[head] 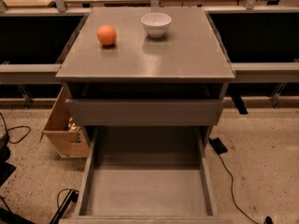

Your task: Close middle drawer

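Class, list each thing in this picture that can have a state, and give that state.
middle drawer: pulled far out, tray empty
upper drawer: possibly slightly out, unclear
white bowl: upright on the cabinet top
orange: whole, resting on that top
cardboard box: open, on the floor
hand: not in view

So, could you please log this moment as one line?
middle drawer: pulled out, empty | gripper: not in view | cabinet top: orange, white bowl
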Tool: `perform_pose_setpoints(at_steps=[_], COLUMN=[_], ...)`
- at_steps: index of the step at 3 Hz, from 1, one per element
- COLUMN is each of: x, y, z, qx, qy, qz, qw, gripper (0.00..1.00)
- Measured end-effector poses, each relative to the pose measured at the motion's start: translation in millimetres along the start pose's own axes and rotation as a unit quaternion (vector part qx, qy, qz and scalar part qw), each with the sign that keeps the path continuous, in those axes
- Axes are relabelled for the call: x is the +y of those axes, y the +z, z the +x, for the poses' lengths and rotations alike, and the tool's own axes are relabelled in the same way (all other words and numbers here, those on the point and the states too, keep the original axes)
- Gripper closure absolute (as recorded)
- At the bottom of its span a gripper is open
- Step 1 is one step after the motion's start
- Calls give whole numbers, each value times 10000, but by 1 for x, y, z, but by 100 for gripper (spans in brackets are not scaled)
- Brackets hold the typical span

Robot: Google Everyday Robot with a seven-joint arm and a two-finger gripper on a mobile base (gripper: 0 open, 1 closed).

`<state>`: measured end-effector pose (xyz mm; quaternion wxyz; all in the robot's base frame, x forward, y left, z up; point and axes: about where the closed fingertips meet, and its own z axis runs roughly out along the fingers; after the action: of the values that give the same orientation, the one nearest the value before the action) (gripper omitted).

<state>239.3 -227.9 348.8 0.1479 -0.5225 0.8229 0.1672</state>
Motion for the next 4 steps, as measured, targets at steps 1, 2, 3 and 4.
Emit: perform_pose_setpoints(at_steps=[1,2,3,4], x=[15,-12,-38,-66], y=[22,40,49,50], z=[-20,-40,-57,-74], qx=[-423,-719,-846,-926], qy=[-222,-489,-671,-853], qz=[-149,-104,-60,59], qw=[9987,9962,9941,9920], gripper=[100,100,100,100])
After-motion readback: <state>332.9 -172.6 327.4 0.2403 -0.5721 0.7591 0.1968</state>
